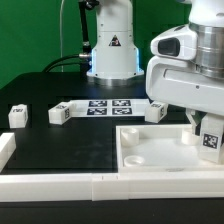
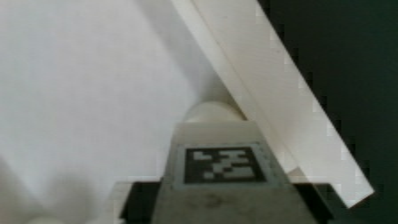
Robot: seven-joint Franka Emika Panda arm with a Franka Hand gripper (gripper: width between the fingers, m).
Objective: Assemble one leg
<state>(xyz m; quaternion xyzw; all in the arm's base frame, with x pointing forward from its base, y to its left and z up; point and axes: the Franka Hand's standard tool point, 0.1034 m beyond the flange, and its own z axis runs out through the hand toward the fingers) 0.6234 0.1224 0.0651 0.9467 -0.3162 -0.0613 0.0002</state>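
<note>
My gripper (image 1: pixel 205 130) is shut on a leg (image 1: pixel 210 141), a small white block with a black-and-white tag, and holds it over the near right corner of the large white tray (image 1: pixel 150 152). In the wrist view the held leg (image 2: pixel 222 165) fills the space between my dark fingers (image 2: pixel 146 203), tag facing the camera. Its far end points at a round corner socket (image 2: pixel 215 109) beside the tray's raised rim (image 2: pixel 249 70). I cannot tell whether the leg touches the socket. Three more legs lie on the black table: one (image 1: pixel 18 115), a second (image 1: pixel 60 113) and a third (image 1: pixel 155 112).
The marker board (image 1: pixel 105 106) lies behind the tray in front of the robot base (image 1: pixel 112 50). A long white border rail (image 1: pixel 60 186) runs along the front edge, and another piece (image 1: pixel 5 150) stands at the exterior view's left.
</note>
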